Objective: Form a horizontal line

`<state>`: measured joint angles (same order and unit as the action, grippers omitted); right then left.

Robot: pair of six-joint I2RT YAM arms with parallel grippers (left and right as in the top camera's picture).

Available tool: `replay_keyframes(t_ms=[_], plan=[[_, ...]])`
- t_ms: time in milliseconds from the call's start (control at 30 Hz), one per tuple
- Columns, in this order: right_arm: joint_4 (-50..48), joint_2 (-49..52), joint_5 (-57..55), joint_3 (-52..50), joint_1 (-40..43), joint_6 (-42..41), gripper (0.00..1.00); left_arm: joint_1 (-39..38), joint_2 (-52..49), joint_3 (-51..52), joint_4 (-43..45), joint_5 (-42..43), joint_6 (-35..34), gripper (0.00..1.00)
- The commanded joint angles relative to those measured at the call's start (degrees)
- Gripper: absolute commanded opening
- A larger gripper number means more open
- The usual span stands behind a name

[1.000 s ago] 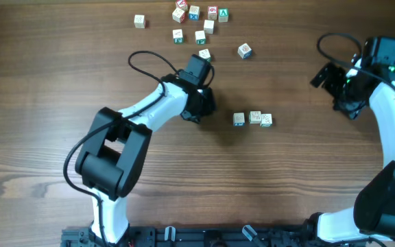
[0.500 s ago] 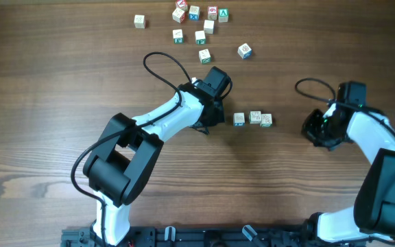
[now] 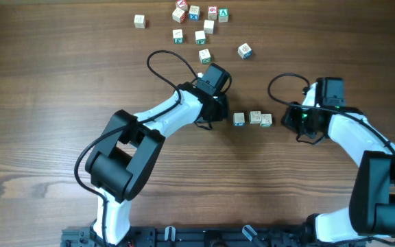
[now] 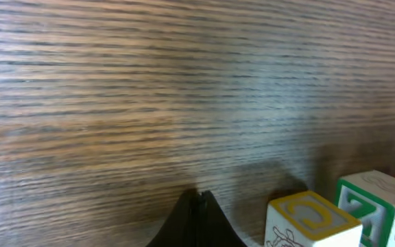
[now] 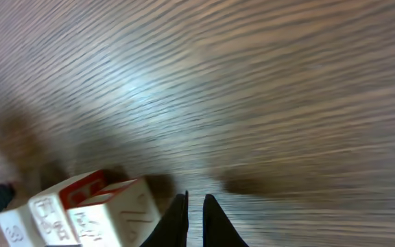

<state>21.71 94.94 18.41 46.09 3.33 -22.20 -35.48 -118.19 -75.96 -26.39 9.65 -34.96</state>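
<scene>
The left jaws are seen pressed fully together in the left wrist view, with nothing gripped between them. The right jaws stand almost together in the right wrist view, with only a thin slit between the tips, and nothing is held there either. Between the two sets of jaws, near the middle of the dark wood-grained counter (image 3: 46, 103), the horizontal line of three small pale wooden letter cubes (image 3: 255, 119) is laid parallel to the far edge. Its two cubes nearer the right edge touch, while the third is set slightly apart. The left jaws are placed just beside one end of the line and the right jaws near the other; contact cannot be told. The white-and-black left arm (image 3: 163, 113) and white-and-black right arm (image 3: 352, 130) are reached in from the near edge. Loose wooden letter cubes (image 3: 194, 12) are scattered apart by the far edge, with a blue-faced cube (image 3: 244, 50) lying nearer the line.
</scene>
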Motion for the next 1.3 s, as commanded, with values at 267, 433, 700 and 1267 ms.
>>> replay_keyframes(t_ms=[267, 433, 700, 1267], plan=[[1.3, 0.5, -6.4, -0.8, -4.1, -2.0, 0.11, 0.7, -3.7, 2.1, -5.6, 3.3, 5.2, 0.04], [1.3, 0.5, -6.4, -0.8, -4.1, -2.0, 0.11, 1.1, -3.7, 2.1, -6.8, 5.7, 5.2, 0.04], [0.7, 0.5, -3.2, -0.8, -4.1, -2.0, 0.11, 0.6, -3.7, 2.1, -5.3, 7.1, 5.2, 0.04], [0.2, 0.5, -0.4, -0.8, -4.1, -1.9, 0.15, 0.7, -3.7, -1.1, -7.2, 14.0, -0.5, 0.04]])
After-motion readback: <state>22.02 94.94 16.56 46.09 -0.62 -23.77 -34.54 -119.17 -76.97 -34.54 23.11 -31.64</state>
